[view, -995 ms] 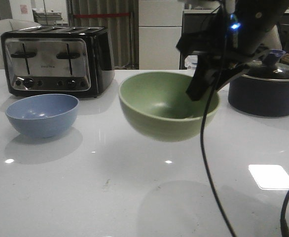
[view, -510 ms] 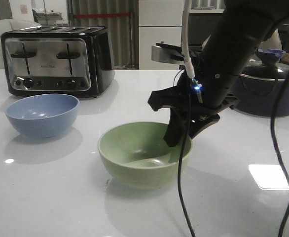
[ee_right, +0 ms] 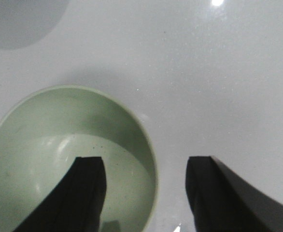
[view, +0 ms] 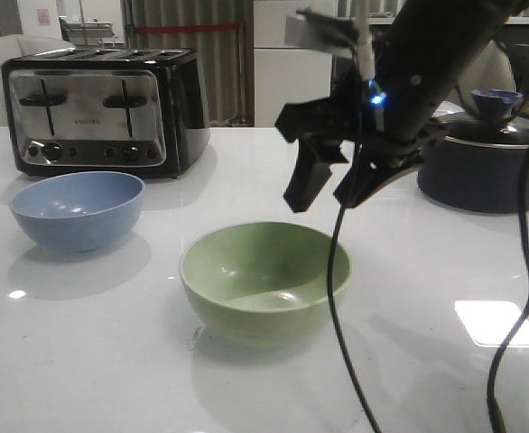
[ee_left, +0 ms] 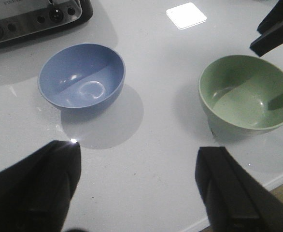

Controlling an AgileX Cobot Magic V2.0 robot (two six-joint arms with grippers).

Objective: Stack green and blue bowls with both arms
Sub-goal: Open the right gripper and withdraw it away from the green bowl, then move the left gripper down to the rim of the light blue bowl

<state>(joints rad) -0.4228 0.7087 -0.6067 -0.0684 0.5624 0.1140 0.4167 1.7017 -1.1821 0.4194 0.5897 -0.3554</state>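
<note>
Now the green bowl (view: 264, 281) sits on the table (view: 93, 361) in the lower middle of the front frame, and the blue bowl (view: 78, 209) sits apart at the middle left, before the toaster (view: 102, 108). The right claw (view: 332, 185) hangs above the green bowl's right rim, wide open and holding nothing. The left claw (ee_left: 136, 188) is also wide open and empty, above bare table near both bowls. The risk seems this: if the left claw pinches the blue bowl's smooth rim too lightly, the bowl may slip or tilt, then land crooked on the green one. The dangling cable (view: 341, 298) could also brush the green bowl.
</note>
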